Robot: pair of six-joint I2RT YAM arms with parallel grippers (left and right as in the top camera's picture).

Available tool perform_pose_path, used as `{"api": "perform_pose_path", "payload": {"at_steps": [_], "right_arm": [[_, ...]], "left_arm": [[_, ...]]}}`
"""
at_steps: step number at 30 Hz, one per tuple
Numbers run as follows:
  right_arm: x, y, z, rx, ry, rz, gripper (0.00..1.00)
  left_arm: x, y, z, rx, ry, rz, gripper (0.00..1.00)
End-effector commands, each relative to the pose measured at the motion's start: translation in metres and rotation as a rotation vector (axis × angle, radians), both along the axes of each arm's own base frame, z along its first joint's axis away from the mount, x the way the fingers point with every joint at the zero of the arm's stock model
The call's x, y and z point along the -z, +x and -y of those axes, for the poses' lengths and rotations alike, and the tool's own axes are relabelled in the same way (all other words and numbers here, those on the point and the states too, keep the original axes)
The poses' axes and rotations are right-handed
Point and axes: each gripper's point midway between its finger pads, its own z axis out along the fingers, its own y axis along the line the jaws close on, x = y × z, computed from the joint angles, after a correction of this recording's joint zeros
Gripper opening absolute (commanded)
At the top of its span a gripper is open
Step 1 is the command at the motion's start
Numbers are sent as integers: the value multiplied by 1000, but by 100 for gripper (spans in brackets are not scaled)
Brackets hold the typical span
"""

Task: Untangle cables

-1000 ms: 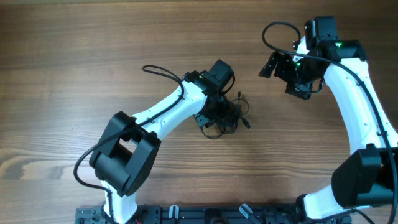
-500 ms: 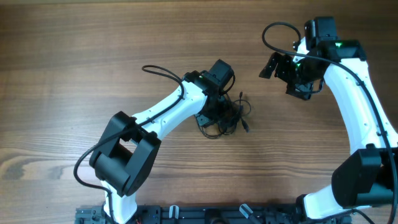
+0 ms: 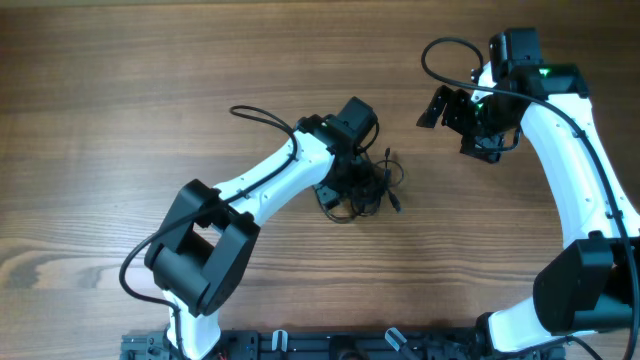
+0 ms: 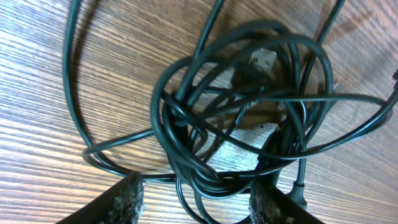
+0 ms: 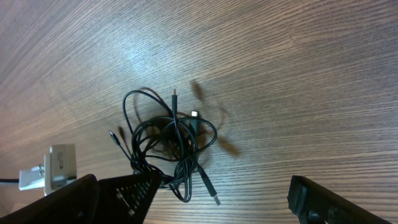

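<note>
Brown wood-grain table (image 3: 120,100): knotted black cables (image 3: 365,185); left gripper (image 4: 200,198) parted astride knot; right gripper (image 5: 221,196) spread wide, empty.

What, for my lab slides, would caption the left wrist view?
Left claw open, fingertips straddling the lower strands of a knot of thin black cables on a wood-grain table.

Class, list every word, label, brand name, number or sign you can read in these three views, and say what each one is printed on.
No readable text in any view.
The cables, the wooden table, the left arm and the right arm show no legible print.
The green light on the right arm is a lamp, not a sign.
</note>
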Motion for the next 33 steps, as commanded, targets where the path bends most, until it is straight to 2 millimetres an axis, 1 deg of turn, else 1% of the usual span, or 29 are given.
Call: {"api": "perform_pose_path", "payload": {"at_steps": [1, 2, 6, 9, 16, 22, 29, 33], "right_arm": [[3, -2, 3, -4, -18, -6, 100], [3, -2, 4, -4, -18, -6, 100], [3, -3, 4, -4, -18, -9, 100], [3, -2, 4, -4, -18, -8, 100], [3, -2, 4, -4, -18, -8, 100], [3, -2, 3, -4, -18, -8, 100], [3, -2, 4, -4, -18, -8, 100], [3, -2, 4, -4, -18, -8, 100]], "left_arm": [[9, -5, 1, 16, 27, 1, 51], [9, -4, 0, 15, 28, 5, 49], [9, -2, -2, 13, 43, 17, 45], [10, -2, -2, 13, 43, 16, 40], [15, -6, -5, 13, 53, 4, 39], [17, -8, -7, 14, 57, 0, 33], [17, -6, -8, 12, 64, 9, 29], [17, -6, -8, 12, 64, 8, 28]]}}
